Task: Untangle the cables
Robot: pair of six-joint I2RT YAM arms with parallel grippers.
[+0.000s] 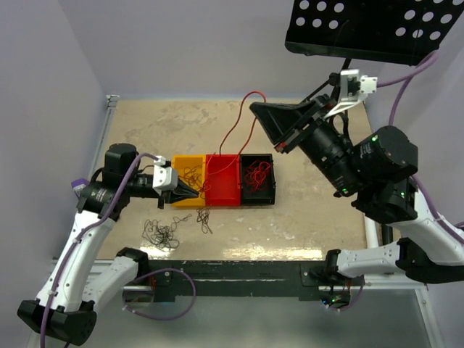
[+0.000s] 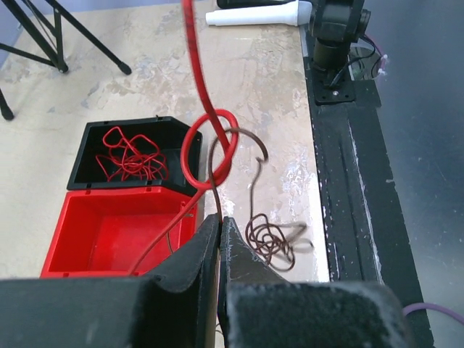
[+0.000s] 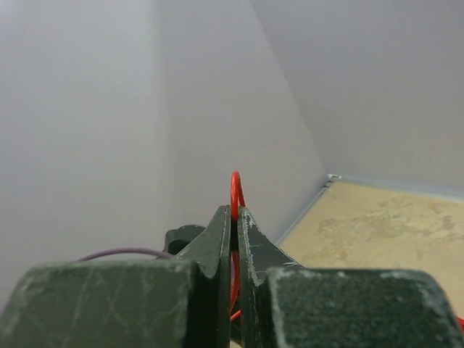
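**Top view.** The left fingers (image 1: 185,191) sit over the yellow bin (image 1: 194,159) at centre left. A red bin (image 1: 222,191) and a black bin (image 1: 259,200) stand to its right. A red cable (image 1: 254,93) rises from the bins to the right fingers (image 1: 259,110) at upper centre. Loose dark cables (image 1: 163,233) lie on the bench (image 1: 304,217) at lower left.

**Left wrist view.** The left fingers (image 2: 213,230) are clenched on a brown cable (image 2: 267,239). It passes through a loop of the red cable (image 2: 190,156) at frame centre.

**Right wrist view.** The right fingers (image 3: 223,226) are clenched on the red cable (image 3: 235,190).

Orange bin (image 1: 190,157), red bin (image 1: 221,193), blk bin (image 1: 258,201) in row, tan table (image 1: 167,123), perforated panel (image 1: 362,29)
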